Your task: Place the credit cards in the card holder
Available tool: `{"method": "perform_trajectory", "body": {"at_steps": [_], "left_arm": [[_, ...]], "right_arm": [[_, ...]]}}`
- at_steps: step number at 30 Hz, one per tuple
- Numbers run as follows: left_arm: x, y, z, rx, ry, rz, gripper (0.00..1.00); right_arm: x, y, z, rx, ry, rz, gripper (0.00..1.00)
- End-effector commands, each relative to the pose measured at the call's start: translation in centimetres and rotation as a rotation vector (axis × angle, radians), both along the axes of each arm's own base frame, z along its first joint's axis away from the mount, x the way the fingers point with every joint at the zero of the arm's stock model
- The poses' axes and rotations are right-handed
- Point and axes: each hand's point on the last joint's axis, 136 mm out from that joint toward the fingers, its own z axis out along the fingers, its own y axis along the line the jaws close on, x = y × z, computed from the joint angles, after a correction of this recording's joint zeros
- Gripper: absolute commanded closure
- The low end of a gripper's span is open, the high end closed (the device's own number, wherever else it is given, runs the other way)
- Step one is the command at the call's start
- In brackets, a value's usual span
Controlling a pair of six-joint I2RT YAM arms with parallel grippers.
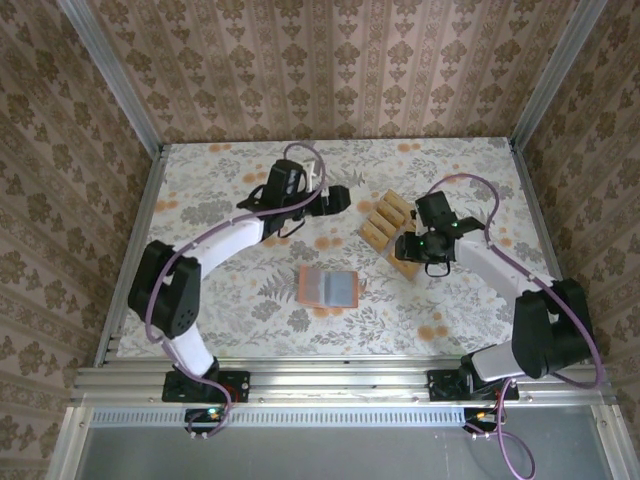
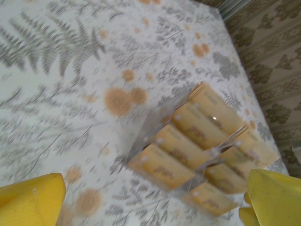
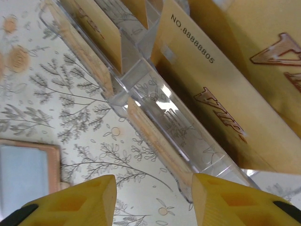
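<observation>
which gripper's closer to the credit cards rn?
Right. The right gripper is at the credit cards' near-right edge; the left gripper hangs apart, off to their left.

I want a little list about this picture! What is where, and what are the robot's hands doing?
cards: gold, standing tilted in a clear rack on the flowery table
card holder: lying open, grey inside up, nearer the arms than the rack
left gripper: wide open, facing the rack, apart from it, holding nothing
right gripper: jaws apart at one end of the rack, nothing clamped
cards in the holder: none that I can see
</observation>
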Motion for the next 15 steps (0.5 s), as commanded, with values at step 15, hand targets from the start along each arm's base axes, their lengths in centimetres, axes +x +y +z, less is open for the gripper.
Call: {"method": "perform_trajectory", "body": {"at_steps": [15], "left_arm": [[-4.6, 8.0, -0.9, 0.038, -0.021, 0.133, 0.0]], "right_arm": [[-0.4, 1.0, -2.7, -0.242, 0.073, 0.116, 0.59]]}}
